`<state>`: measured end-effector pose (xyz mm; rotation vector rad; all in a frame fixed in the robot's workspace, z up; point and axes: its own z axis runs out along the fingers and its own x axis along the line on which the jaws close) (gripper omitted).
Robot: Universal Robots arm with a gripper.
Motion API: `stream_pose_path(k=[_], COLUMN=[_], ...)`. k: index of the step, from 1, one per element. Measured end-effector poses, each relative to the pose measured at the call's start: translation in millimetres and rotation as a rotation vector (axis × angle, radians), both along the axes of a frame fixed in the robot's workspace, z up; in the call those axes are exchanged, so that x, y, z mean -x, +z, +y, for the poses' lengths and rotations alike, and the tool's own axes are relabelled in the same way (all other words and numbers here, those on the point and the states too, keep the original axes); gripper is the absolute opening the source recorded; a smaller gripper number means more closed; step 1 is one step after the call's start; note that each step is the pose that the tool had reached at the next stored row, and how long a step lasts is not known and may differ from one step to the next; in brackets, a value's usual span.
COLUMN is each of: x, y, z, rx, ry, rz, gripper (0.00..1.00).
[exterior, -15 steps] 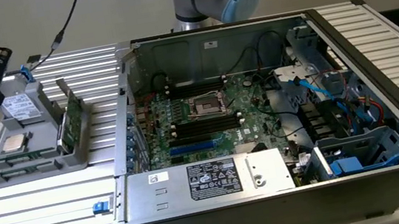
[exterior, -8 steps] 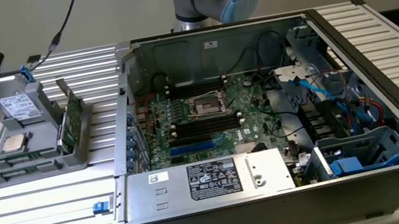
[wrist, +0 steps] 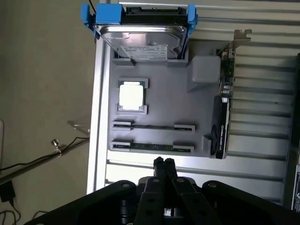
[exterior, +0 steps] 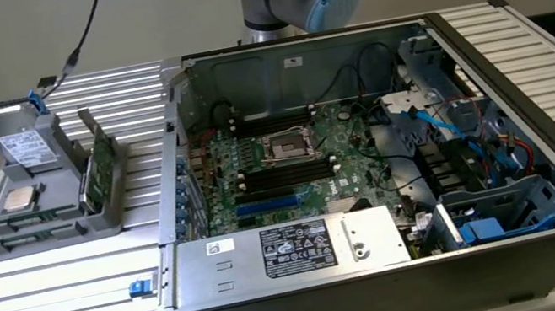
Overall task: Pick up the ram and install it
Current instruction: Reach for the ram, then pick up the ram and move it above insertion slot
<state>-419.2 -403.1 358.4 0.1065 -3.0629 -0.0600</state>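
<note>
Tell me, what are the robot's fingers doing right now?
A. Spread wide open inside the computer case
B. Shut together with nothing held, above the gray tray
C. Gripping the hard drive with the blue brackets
B: in the wrist view the fingers are pressed together with nothing between them, hovering over the gray tray, where the ram lies in its slot.
</note>
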Motion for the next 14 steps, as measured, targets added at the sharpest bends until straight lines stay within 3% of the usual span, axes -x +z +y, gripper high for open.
stream_pose_path(k=[14], x=[0.2], y=[0.0], z=[0.0], rx=[0.0000], ry=[0.000], rz=[-0.0001], gripper=[0.11])
